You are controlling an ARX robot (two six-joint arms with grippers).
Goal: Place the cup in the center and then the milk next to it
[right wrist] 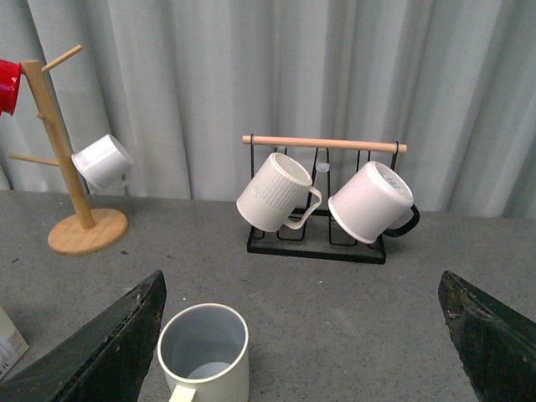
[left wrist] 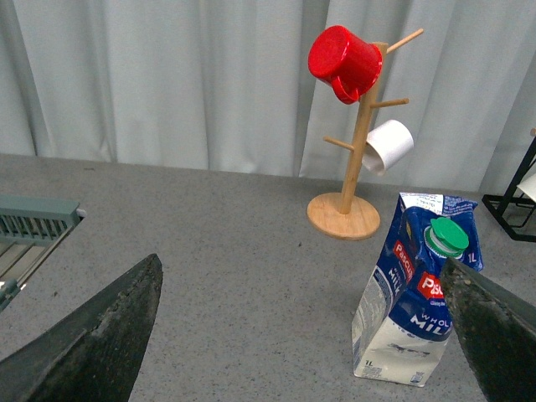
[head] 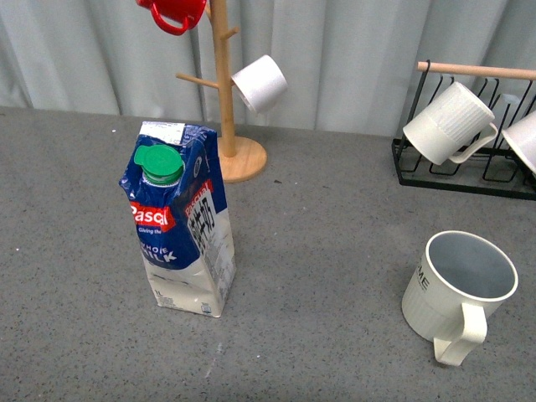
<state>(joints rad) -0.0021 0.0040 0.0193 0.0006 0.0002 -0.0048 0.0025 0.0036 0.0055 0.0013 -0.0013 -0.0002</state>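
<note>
The cup [head: 456, 293], a wide cream mug with a grey-blue inside and its handle toward the camera, stands upright at the front right of the grey table; it also shows low in the right wrist view [right wrist: 205, 356]. The milk [head: 180, 222], a blue-and-white carton with a green cap, stands left of centre and appears in the left wrist view [left wrist: 414, 289]. Neither arm shows in the front view. My left gripper [left wrist: 306, 335] is open, the carton beside one finger. My right gripper [right wrist: 301, 339] is open, with the cup just inside one finger.
A wooden mug tree [head: 228, 126] stands at the back centre with a red mug [head: 173, 12] and a small white cup [head: 260, 83] hung on it. A black wire rack [head: 465, 172] at the back right holds a ribbed white mug [head: 448, 123] and another mug [right wrist: 373, 201].
</note>
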